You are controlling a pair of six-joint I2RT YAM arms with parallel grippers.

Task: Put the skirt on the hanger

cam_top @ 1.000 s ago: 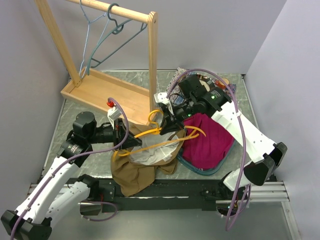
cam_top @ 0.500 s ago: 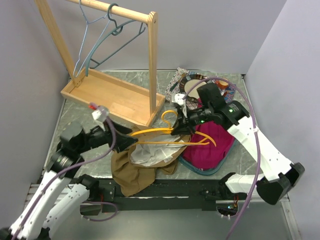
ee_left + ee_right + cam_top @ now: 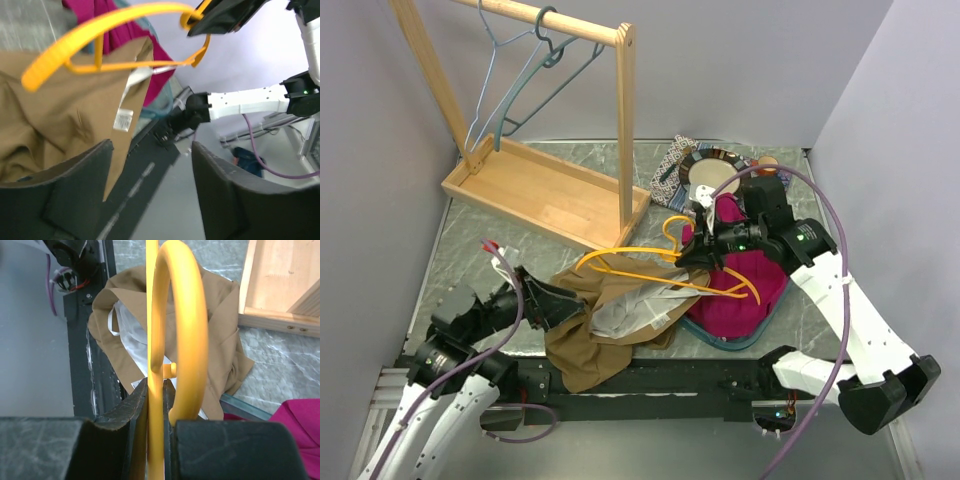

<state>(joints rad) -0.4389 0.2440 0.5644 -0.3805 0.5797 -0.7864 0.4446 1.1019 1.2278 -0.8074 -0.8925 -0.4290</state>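
Threading step: I am holding the yellow plastic hanger [image 3: 95, 25] clamped in the right claw [image 3: 155, 390] over the crumpled tan fabric skirt [image 3: 585, 350] on the table, left claw [image 3: 151, 150] gaping empty beside it, probably needing the waistband next.

My left gripper [image 3: 560, 300] has let go: its jaws have sprung wide and the arm has drawn back toward the near-left corner. The right gripper [image 3: 692, 248] has carried the yellow hanger [image 3: 192, 340] rightward, over the pink garment [image 3: 725, 305]. The brown skirt [image 3: 582, 352] has stayed in about the same place.
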